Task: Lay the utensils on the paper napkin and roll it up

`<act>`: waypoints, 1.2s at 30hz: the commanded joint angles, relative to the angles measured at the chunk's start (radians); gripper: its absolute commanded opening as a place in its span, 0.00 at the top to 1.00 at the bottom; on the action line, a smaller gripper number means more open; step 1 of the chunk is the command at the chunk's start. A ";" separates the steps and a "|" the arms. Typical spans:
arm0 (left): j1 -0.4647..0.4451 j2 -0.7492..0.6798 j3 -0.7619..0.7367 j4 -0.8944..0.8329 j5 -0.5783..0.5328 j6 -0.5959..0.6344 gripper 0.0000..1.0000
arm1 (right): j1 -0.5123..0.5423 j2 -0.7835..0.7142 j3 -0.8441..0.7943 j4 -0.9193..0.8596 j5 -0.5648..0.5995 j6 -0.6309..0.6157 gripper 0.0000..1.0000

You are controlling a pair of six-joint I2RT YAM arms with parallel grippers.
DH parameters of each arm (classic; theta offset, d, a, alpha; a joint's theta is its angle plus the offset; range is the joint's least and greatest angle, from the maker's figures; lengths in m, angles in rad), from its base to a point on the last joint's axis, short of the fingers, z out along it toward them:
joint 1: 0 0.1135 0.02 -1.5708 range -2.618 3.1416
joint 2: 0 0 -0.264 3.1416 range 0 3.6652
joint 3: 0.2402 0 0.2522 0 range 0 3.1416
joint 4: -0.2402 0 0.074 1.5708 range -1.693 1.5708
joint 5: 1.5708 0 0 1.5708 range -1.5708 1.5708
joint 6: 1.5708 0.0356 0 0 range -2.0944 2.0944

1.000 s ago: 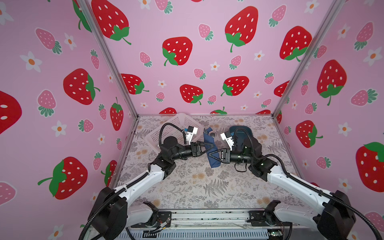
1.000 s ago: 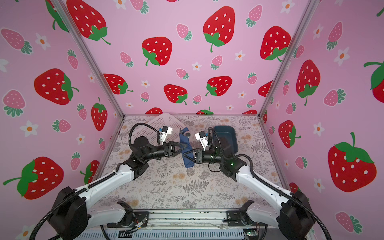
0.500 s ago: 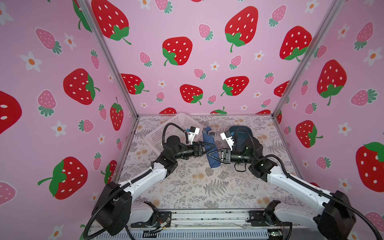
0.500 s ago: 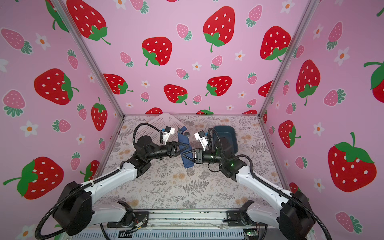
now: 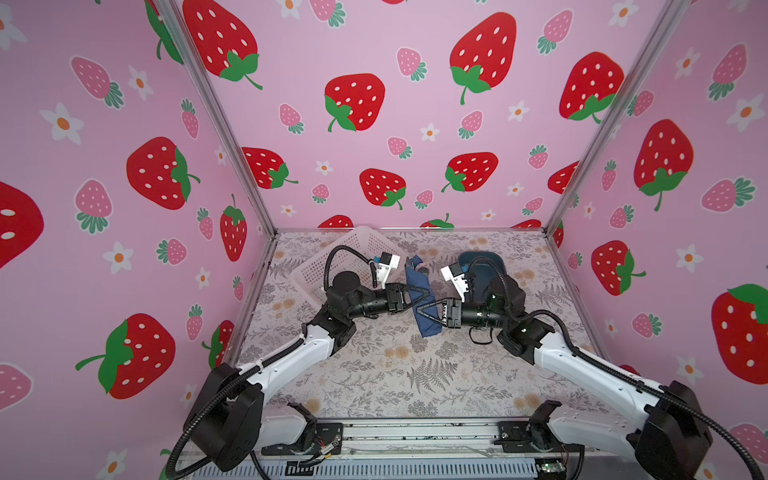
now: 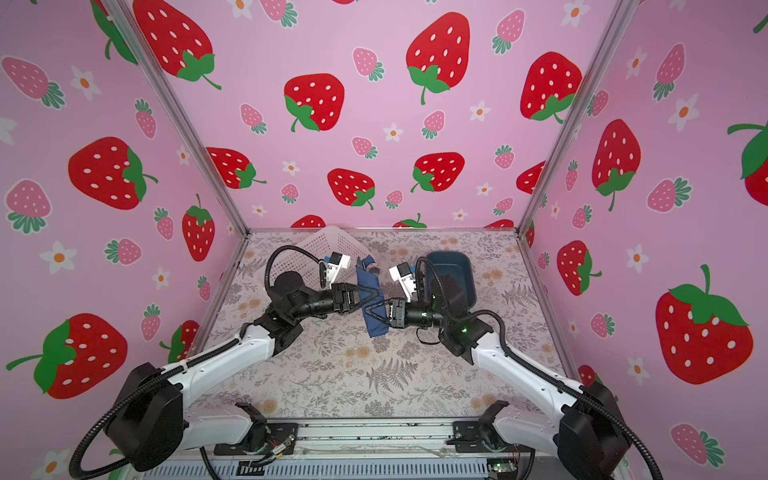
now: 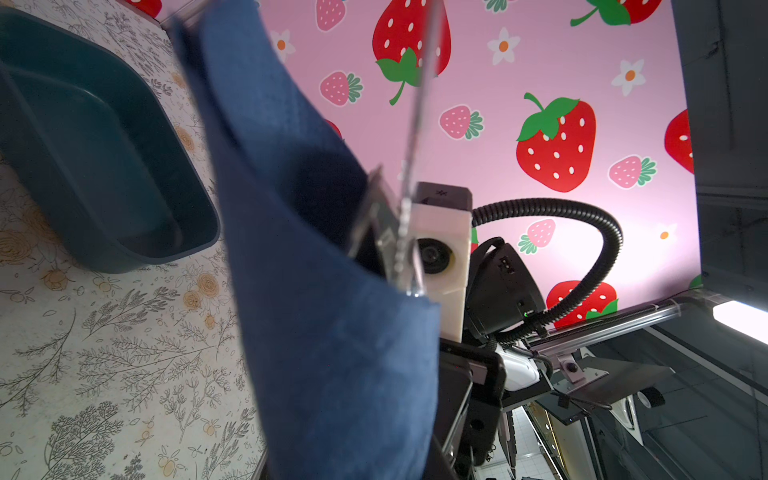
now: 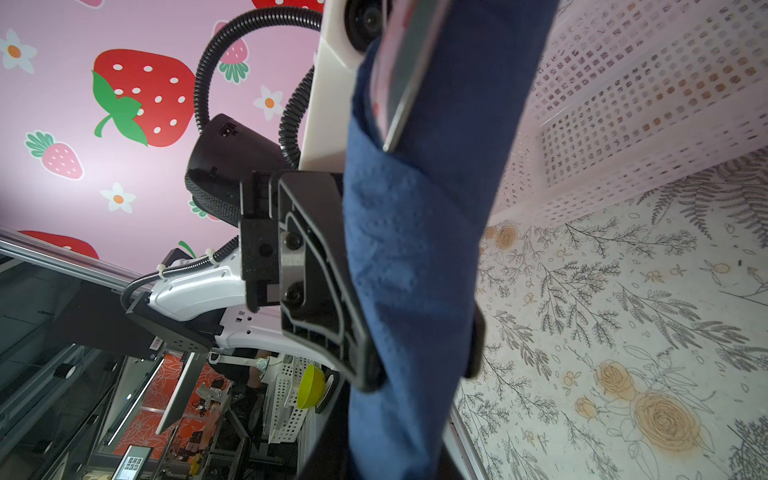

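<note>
Navy paper napkin (image 5: 430, 326) between left gripper (image 5: 428, 289), right gripper (image 5: 418, 309).

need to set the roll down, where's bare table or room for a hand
Barest: the floral tablecloth at the front, between the two forearms. A small gap at the back between the white basket and the teal tray. Crowded mid-table: left gripper and right gripper both grip the napkin roll.

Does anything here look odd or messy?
Yes. The blue napkin, pinched between the left gripper and right gripper, is rolled only loosely, and a metal utensil pokes out of its open end.
</note>
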 commanded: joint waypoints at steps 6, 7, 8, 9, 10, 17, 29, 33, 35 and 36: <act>-0.002 -0.031 0.041 0.049 0.002 -0.011 0.77 | -0.003 -0.043 -0.023 0.046 -0.017 -0.006 0.74; -0.002 -0.031 0.041 0.056 0.005 -0.015 0.78 | -0.004 -0.043 -0.024 0.048 -0.017 -0.005 0.74; -0.003 -0.029 0.040 0.062 0.008 -0.016 0.79 | -0.004 -0.040 -0.024 0.048 -0.017 -0.003 0.73; -0.002 -0.029 0.041 0.062 0.007 -0.019 0.79 | -0.003 -0.039 -0.024 0.048 -0.018 -0.003 0.73; -0.002 -0.029 0.039 0.068 0.007 -0.021 0.79 | -0.004 -0.037 -0.026 0.048 -0.018 -0.002 0.73; -0.002 -0.035 0.040 0.075 0.010 -0.024 0.81 | -0.006 -0.032 -0.021 0.049 -0.024 -0.002 0.69; -0.002 -0.041 0.040 0.088 0.019 -0.032 0.82 | -0.010 -0.032 -0.021 0.053 -0.042 -0.006 0.77; -0.004 -0.040 0.040 0.047 0.018 -0.010 0.73 | -0.011 -0.044 -0.011 0.057 -0.037 -0.011 0.84; -0.007 -0.040 0.039 0.015 0.018 0.011 0.67 | -0.010 -0.045 -0.004 0.055 -0.029 -0.018 0.84; -0.011 -0.040 0.037 0.008 0.018 0.016 0.65 | -0.011 -0.044 -0.002 0.056 -0.026 -0.019 0.84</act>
